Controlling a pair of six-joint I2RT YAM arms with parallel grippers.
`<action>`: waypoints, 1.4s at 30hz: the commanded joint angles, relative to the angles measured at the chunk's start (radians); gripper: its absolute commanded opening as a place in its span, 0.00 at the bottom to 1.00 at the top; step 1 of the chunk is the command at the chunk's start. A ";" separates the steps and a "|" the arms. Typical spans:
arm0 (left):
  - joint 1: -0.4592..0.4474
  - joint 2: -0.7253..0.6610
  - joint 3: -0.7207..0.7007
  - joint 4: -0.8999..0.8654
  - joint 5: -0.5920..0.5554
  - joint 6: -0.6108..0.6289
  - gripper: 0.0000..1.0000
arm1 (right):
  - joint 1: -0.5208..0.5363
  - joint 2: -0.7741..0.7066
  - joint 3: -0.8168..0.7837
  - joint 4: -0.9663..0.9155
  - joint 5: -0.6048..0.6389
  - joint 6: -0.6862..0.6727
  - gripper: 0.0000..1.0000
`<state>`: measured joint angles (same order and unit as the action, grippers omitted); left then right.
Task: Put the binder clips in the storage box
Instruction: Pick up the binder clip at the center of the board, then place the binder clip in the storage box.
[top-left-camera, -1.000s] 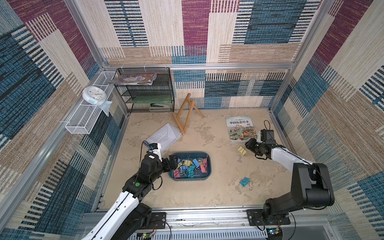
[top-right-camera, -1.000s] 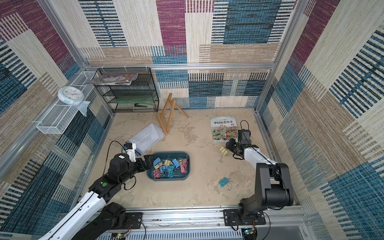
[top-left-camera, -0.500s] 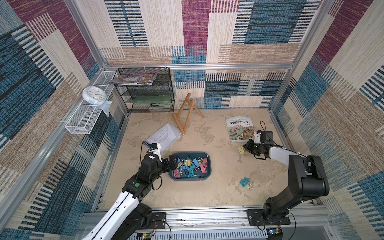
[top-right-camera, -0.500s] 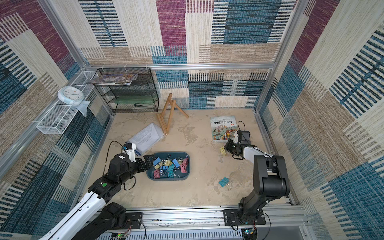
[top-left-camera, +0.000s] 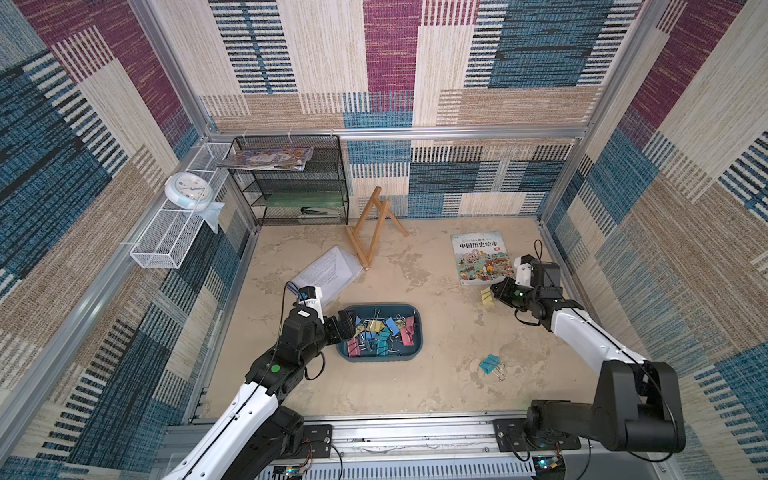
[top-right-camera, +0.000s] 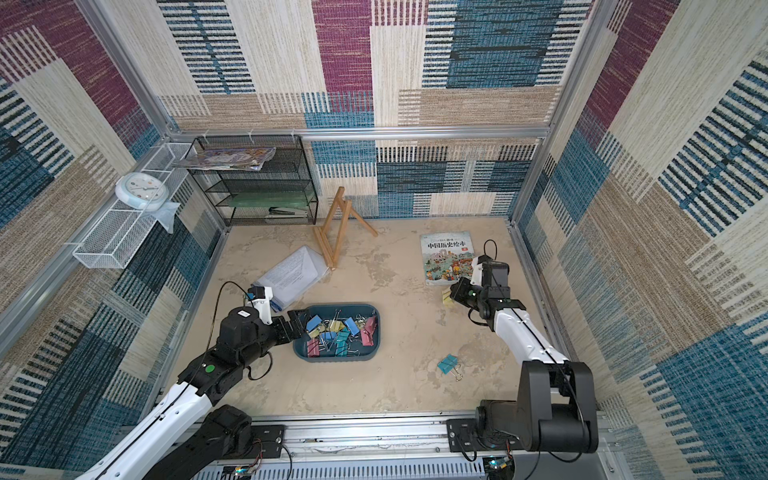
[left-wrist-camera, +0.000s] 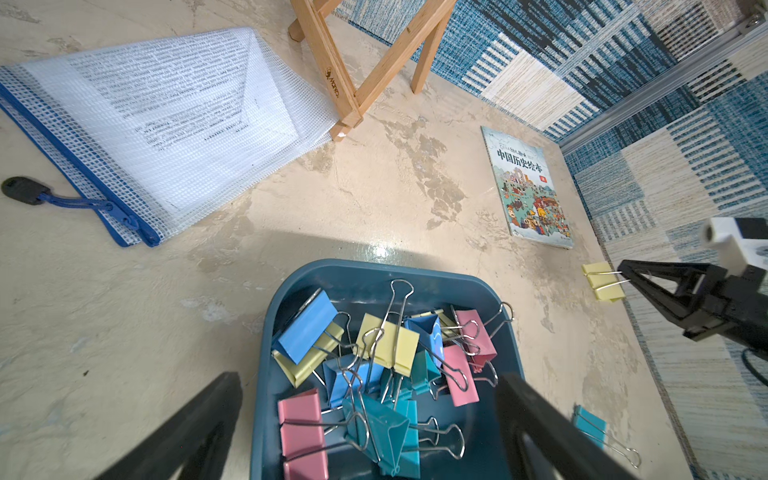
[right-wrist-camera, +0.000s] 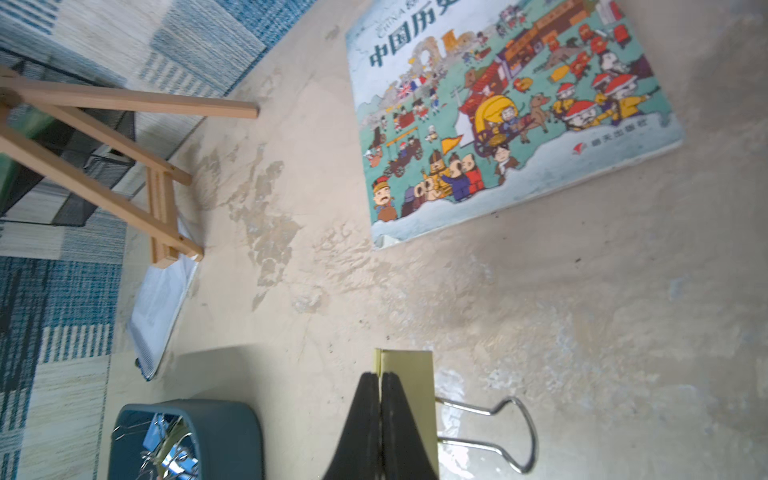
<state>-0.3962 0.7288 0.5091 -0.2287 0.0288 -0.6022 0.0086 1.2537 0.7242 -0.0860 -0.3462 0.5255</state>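
Observation:
The storage box (top-left-camera: 419, 332) (top-right-camera: 376, 332) (left-wrist-camera: 291, 282) (right-wrist-camera: 224, 419), a shallow teal tray, holds several binder clips (top-left-camera: 382, 330) (left-wrist-camera: 386, 345) in pink, yellow, teal and blue. My left gripper (top-left-camera: 347, 324) (top-right-camera: 299, 322) (left-wrist-camera: 370, 378) hangs open over the box's near end, holding nothing. A yellow binder clip (top-left-camera: 486, 297) (top-right-camera: 446, 298) (left-wrist-camera: 602, 286) (right-wrist-camera: 415, 374) is held off the floor near the book. My right gripper (top-left-camera: 494, 291) (top-right-camera: 454, 292) (left-wrist-camera: 623, 276) (right-wrist-camera: 380, 376) is shut on it, its tips pinching a thin part. A teal binder clip (top-left-camera: 490, 363) (top-right-camera: 448, 363) (left-wrist-camera: 590, 422) lies alone on the floor.
A picture book (top-left-camera: 482, 257) lies flat behind the right gripper. A wooden easel (top-left-camera: 374, 228) and a mesh zip pouch (top-left-camera: 328, 270) sit behind the box. A black mesh rack (top-left-camera: 291, 187) stands at the back left, a white basket (top-left-camera: 166, 237) on the left wall.
My right gripper has reached the yellow clip and closed its fingers on it. The left arm and the box have not moved.

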 joint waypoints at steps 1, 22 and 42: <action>0.000 0.010 0.004 0.036 0.013 -0.013 0.99 | 0.050 -0.086 0.009 -0.053 0.005 0.043 0.00; 0.001 0.037 -0.001 0.064 0.025 -0.033 0.99 | 0.799 -0.095 0.089 -0.022 0.325 0.296 0.00; 0.001 0.037 -0.007 0.058 0.019 -0.025 0.99 | 1.094 0.359 0.314 -0.171 0.591 0.145 0.00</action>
<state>-0.3962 0.7654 0.5087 -0.1875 0.0559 -0.6292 1.0996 1.6005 1.0447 -0.2409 0.2001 0.6853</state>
